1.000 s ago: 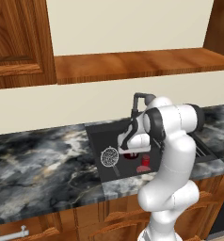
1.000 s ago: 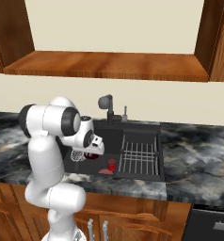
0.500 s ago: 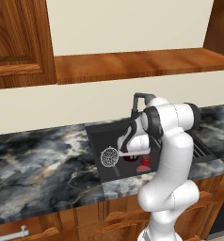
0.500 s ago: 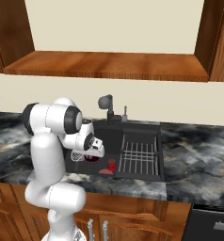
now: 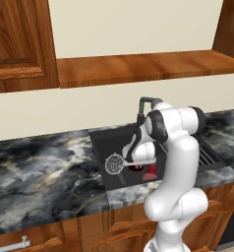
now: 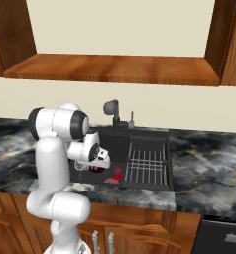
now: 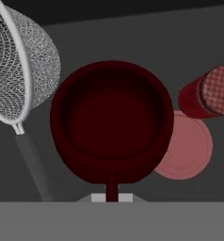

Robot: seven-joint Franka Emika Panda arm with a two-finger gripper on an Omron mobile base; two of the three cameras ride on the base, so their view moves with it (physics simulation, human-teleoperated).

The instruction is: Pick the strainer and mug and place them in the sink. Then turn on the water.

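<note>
The dark maroon mug (image 7: pixel 112 122) faces me mouth-up in the hand view, its handle running down between my gripper's (image 7: pixel 112 196) fingers, which are shut on it. From the base views the mug (image 5: pixel 136 167) (image 6: pixel 96 168) hangs under the hand, low inside the black sink (image 5: pixel 100 141) (image 6: pixel 140 137). The wire-mesh strainer (image 5: pixel 114 163) (image 7: pixel 20 66) lies in the basin just left of the mug, handle pointing toward the front. A dark faucet (image 5: pixel 142 103) (image 6: pixel 111 108) stands at the back rim; no blue stream shows.
A brighter red small container (image 7: pixel 205 92) (image 6: pixel 118 173) lies in the basin beside a pink disc (image 7: pixel 187 150). The ribbed wire rack (image 6: pixel 147 163) takes up the sink's right part. Dark marbled counter (image 5: pixel 45 172) surrounds it, with a wooden shelf (image 5: pixel 138 66) above.
The hand has sunk slightly into the sink with the mug still held. The strainer has not moved.
</note>
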